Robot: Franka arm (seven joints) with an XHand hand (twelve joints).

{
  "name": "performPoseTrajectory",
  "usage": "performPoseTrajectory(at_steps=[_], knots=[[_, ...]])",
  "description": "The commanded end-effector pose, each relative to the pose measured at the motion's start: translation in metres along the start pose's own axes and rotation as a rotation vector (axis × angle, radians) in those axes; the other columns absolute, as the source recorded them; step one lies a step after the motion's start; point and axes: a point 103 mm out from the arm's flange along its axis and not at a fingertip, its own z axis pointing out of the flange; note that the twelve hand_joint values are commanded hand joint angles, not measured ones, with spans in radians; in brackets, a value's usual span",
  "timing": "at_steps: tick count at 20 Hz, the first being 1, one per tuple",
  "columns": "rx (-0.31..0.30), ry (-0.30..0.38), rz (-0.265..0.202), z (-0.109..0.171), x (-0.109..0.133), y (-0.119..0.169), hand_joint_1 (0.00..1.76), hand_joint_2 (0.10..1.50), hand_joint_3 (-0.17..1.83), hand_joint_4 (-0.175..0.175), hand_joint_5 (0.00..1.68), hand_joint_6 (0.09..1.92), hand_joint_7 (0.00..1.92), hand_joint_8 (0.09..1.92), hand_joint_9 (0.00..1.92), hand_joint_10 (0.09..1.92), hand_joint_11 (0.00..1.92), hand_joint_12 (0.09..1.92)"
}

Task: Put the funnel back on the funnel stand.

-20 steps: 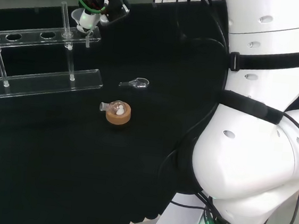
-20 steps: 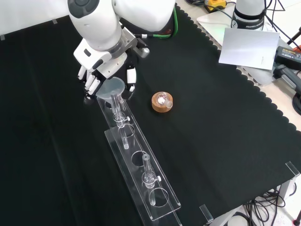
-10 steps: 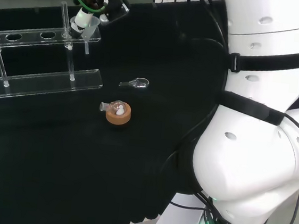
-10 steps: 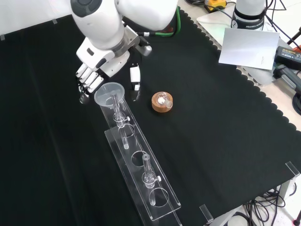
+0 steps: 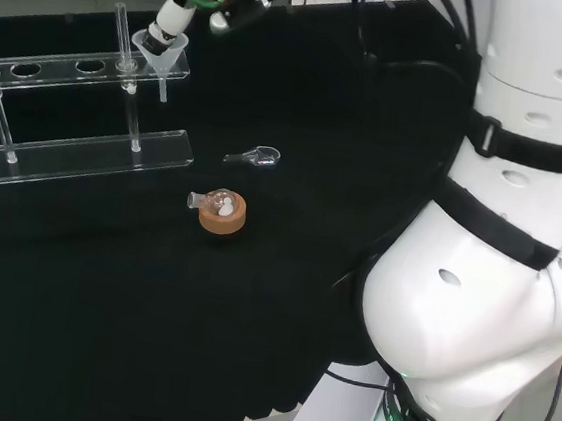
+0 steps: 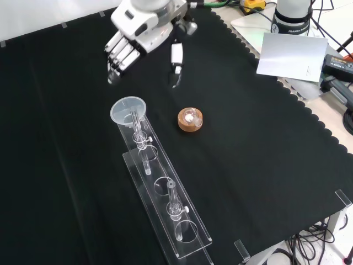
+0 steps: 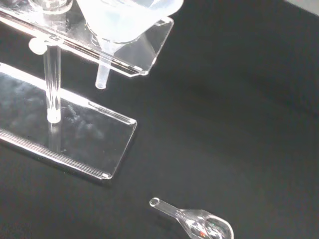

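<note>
The funnel [image 6: 128, 109] sits in the end hole of the clear funnel stand [image 6: 165, 210], stem hanging through the upper shelf, while the hand [image 6: 144, 27] hovers apart above it in the front view with fingers straight, holding nothing. It looks light, rigid and slick, best taken by the cone's rim if it needs reseating. Bare worktop [image 6: 265, 154] lies open to the right, though the stand's upright posts and the small flask on its cork ring [image 6: 190, 120] stand near.

Funnel [image 6: 128, 110]: translucent, frosted-looking plastic, smooth; stand [image 6: 165, 194]: clear, glossy acrylic-like plates and posts. Cloth [image 6: 265, 143]: black, matt fabric with a scalloped edge; ring [image 6: 190, 120]: matt cork under a small clear glass flask [image 5: 218, 202]. Hand [image 6: 144, 25]: smooth white and black plastic-looking shells, slightly glossy.
</note>
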Motion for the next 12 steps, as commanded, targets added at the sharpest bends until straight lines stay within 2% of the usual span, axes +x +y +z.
performPoseTrajectory(at_steps=[1, 12], knots=[[-0.054, 0.047, 0.076, -0.004, -0.02, -0.062, 0.5, 0.7, 0.15, -0.051, 0.25, 0.09, 0.07, 0.71, 0.31, 0.78, 0.21, 1.47], [-0.063, 0.065, 0.143, 0.004, -0.038, -0.104, 0.51, 0.72, 0.14, -0.052, 0.26, 0.09, 0.1, 0.72, 0.34, 0.76, 0.23, 1.47]])
